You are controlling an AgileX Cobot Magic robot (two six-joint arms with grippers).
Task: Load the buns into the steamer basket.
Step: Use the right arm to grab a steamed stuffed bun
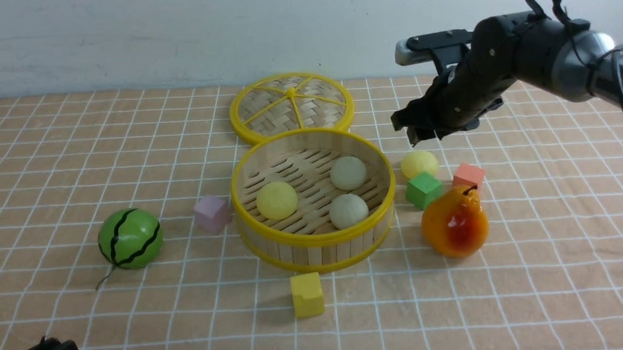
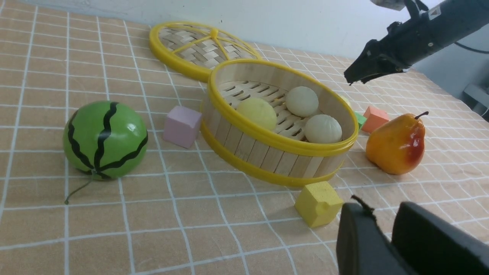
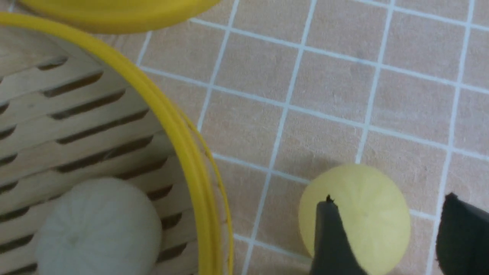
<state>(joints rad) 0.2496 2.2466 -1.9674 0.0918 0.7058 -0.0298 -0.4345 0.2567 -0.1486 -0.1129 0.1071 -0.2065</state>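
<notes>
Just beneath right pincer (image 1: 422, 134), yellow bun (image 1: 419, 164)

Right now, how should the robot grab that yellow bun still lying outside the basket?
Pinch the yellow bun across its round middle, straight down from above: it is a plain ball, with a green cube close on its near side. The open right gripper hangs above it.

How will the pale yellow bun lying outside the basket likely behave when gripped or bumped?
The yellow bun is round and sits on flat cloth, so a bump would probably roll it, perhaps into the green cube next to it. Its matte, faintly pleated surface looks soft. It likely dents slightly and should not slip between the open fingers of the right gripper.
</notes>
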